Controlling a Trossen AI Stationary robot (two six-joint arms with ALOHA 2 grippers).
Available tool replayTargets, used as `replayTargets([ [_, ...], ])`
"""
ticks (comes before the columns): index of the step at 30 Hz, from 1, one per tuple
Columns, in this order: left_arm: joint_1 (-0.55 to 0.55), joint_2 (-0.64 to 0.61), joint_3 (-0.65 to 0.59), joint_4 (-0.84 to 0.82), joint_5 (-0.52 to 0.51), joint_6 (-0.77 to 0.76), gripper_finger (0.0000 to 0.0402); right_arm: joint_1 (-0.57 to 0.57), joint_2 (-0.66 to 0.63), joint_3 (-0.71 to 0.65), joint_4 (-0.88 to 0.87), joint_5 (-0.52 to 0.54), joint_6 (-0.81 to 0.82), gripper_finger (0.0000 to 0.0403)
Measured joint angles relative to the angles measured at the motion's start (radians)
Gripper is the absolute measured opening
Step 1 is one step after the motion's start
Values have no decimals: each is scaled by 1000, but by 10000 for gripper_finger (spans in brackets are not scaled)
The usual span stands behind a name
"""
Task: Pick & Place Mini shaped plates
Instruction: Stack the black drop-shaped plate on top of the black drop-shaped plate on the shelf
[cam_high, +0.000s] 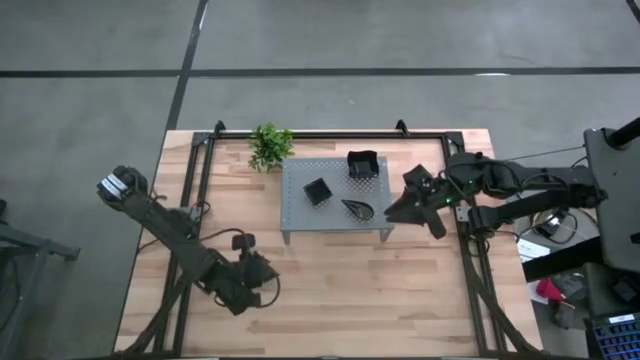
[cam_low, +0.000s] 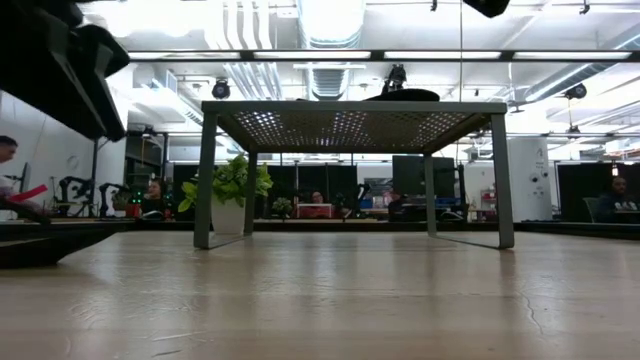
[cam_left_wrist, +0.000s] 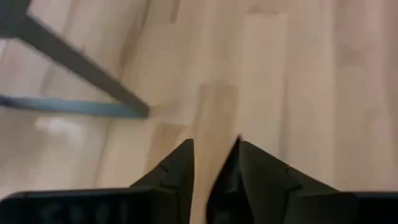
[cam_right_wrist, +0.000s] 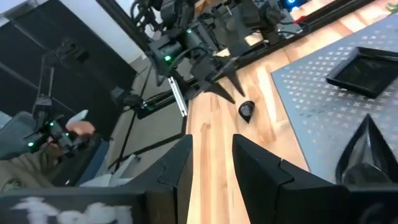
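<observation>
potted plant (cam_high: 270, 146) beside perforated stand (cam_high: 300, 212) bearing three black plates (cam_high: 362, 164)

No readable text anywhere. High view: nothing printed on the tabletop (cam_high: 330, 280), the perforated stand (cam_high: 300, 214) or the black plates (cam_high: 362, 164). Low view: screens and fixtures in the room behind are too far off to make out any lettering. Right wrist view: pale smeared marks on the dark wrist housing (cam_right_wrist: 56, 208) (could be lettering, not legible). Left wrist view: similar faint marks on its housing (cam_left_wrist: 81, 211), also unreadable. No labels, brands, numbers or signs to report.
</observation>
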Motion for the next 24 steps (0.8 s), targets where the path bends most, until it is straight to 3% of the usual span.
replayTargets([
  [9, 26, 1, -96, 17, 118, -33, 124, 49, 60, 0, 22, 8, -7, 106],
  [13, 35, 1, -139, 29, 122, -61, 116, 67, 88, 0, 51, 14, -8, 106],
  [20, 81, 1, -223, 214, 178, -5, 103, 85, 123, 0, 77, 14, -8, 96],
  [24, 108, 1, -245, 231, 215, -6, 96, 98, 128, 0, 98, 13, -7, 91],
])
